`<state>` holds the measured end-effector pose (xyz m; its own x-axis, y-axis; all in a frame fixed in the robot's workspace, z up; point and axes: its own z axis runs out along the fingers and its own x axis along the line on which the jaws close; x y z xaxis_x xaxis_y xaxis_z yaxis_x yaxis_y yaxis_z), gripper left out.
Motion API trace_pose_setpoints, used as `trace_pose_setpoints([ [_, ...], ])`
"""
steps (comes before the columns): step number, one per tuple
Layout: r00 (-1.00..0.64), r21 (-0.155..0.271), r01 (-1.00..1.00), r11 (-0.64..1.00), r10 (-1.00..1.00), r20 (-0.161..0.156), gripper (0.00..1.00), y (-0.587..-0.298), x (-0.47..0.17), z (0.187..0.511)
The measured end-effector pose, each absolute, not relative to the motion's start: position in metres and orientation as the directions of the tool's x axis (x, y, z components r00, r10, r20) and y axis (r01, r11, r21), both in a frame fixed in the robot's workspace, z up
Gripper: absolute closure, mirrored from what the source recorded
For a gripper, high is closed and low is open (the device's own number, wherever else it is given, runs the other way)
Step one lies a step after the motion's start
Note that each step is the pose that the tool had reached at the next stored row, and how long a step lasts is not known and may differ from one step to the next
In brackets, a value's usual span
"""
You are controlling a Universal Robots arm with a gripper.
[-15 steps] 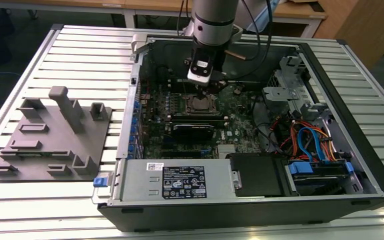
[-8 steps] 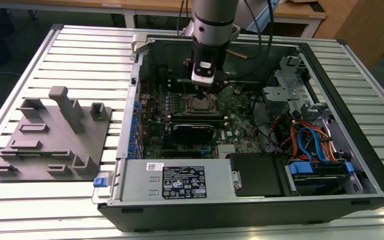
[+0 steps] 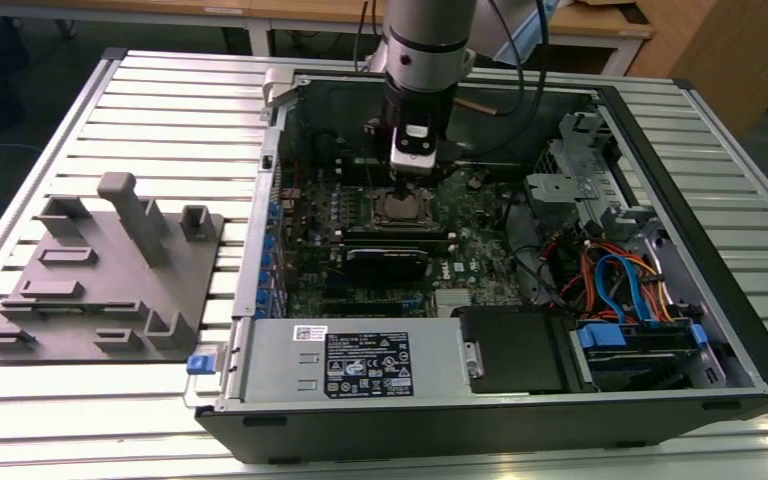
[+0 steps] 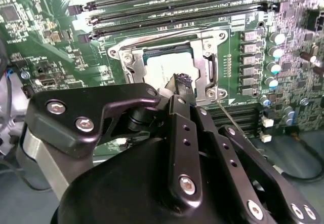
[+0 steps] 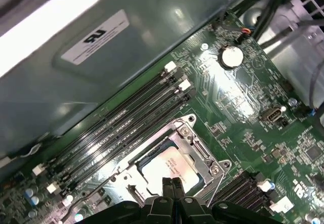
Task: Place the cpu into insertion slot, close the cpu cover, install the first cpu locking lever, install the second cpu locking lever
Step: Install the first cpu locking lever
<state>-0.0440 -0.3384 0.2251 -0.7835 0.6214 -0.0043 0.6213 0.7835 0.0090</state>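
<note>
The computer case (image 3: 491, 432) lies open on its side on a slatted metal table (image 3: 157, 100), with a grey moulded tray (image 3: 104, 300) beside it toward the exterior view's left. The arm reaches down into the case, and the gripper (image 3: 404, 183) hangs directly over the insertion slot (image 4: 121, 57) on the green motherboard (image 4: 40, 41). In both wrist views the gripper (image 4: 181, 79) (image 5: 172, 182) has its two black fingers pressed together, tip against tip, with nothing pinched between them. The cpu (image 4: 159, 72) (image 5: 169, 167) sits flat in the insertion slot, its pale metal top facing up. The cpu cover (image 4: 205, 64) (image 5: 200, 153) lies down flat around the cpu, whose top shows through the cover's square middle cut-out. The fingertips stand at the edge of the cpu, next to one side of the cover; whether they touch the metal cannot be told. A thin wire lever (image 4: 230, 120) (image 5: 86, 196) runs off from one corner of the slot alongside it; whether it is latched cannot be told. Long black memory slots (image 4: 177, 3) (image 5: 121, 127) run in parallel rows just beside the insertion slot, on the side away from the gripper body.
</note>
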Motion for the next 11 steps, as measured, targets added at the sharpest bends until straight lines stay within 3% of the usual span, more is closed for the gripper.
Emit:
trace_pose_setpoints([
  [11,-0.824,0.027,0.565,0.825,0.565,-0.027,0.9,-0.3391,-0.046,0.2247],
])
